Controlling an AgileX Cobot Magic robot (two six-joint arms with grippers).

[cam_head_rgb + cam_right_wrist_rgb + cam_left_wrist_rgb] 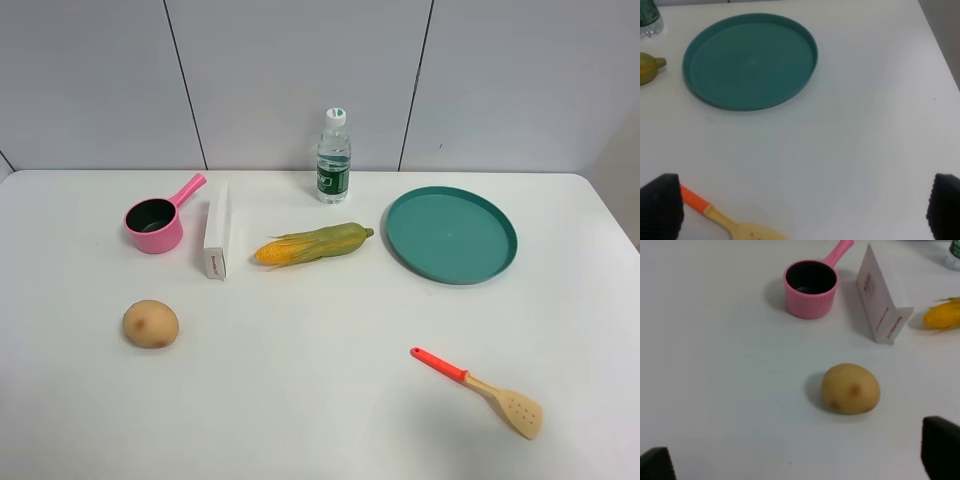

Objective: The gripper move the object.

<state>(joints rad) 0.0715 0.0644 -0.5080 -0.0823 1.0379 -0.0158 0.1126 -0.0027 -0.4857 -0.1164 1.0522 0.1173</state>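
Note:
The small pink saucepan [153,224] with a dark inside stands upright at the back left of the white table, its handle pointing back and right. It also shows in the left wrist view [810,288]. My left gripper [799,460] is open and empty, its black fingertips [940,447] wide apart, well short of the pan with a potato [850,388] between. My right gripper [802,205] is open and empty over the right side of the table. Neither arm shows in the exterior high view.
A white box [217,232] stands right of the pan, then a corn cob [312,245] and a water bottle [334,156]. A teal plate [452,234] lies at the back right. The potato [150,324] and an orange-handled spatula [478,392] lie nearer the front.

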